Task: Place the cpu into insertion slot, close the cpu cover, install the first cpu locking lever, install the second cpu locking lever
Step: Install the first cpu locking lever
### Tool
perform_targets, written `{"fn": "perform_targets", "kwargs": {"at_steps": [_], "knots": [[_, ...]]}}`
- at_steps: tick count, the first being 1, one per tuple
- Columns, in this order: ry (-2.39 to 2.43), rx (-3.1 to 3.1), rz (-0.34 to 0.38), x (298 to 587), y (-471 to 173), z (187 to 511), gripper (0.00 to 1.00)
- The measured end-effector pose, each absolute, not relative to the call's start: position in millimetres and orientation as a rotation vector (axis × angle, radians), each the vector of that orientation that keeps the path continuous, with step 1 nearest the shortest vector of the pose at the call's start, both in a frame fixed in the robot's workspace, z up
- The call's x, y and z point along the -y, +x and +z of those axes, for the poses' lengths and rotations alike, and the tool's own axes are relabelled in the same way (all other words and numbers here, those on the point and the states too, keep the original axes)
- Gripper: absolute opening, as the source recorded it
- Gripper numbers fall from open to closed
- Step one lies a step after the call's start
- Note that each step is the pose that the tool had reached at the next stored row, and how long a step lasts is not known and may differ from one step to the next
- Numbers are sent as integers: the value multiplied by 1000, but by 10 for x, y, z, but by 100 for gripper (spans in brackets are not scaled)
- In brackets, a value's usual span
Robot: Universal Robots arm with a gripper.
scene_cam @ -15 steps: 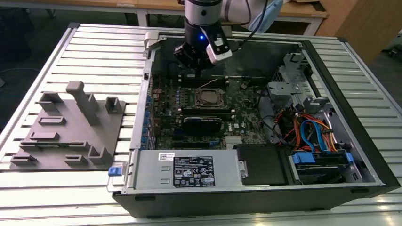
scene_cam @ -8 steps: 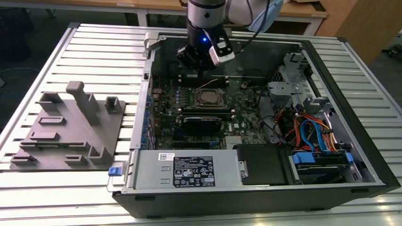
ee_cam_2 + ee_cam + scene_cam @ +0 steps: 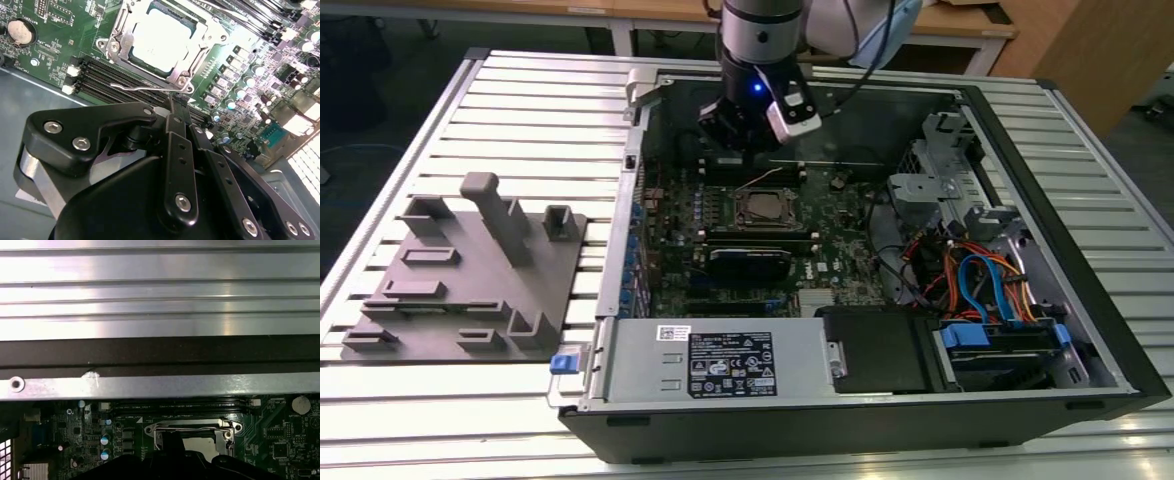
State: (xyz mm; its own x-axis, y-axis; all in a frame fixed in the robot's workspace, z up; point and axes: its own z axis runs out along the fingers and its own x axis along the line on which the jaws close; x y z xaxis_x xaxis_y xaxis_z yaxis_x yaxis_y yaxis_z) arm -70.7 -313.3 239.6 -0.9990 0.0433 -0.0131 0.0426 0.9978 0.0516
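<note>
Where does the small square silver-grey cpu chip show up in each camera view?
Exterior view: the silver-grey square cpu sits centrally on the green motherboard.
Second wrist view: cpu beyond the black gripper and memory slots.
First wrist view: cpu partly behind the gripper.
Shared landmark: the silver cpu cover framing it.

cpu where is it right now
In the second wrist view the cpu lies inside the silver cpu cover frame on the green board, next to the long black memory slots.
</note>
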Motion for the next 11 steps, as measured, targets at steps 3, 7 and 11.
{"fn": "perform_targets", "kwargs": {"at_steps": [3,7,11], "knots": [[67,-3127,80,3130,-694,2365,11],[68,-3128,80,3117,-673,2339,11],[67,-3128,80,3099,-644,2325,11]]}}
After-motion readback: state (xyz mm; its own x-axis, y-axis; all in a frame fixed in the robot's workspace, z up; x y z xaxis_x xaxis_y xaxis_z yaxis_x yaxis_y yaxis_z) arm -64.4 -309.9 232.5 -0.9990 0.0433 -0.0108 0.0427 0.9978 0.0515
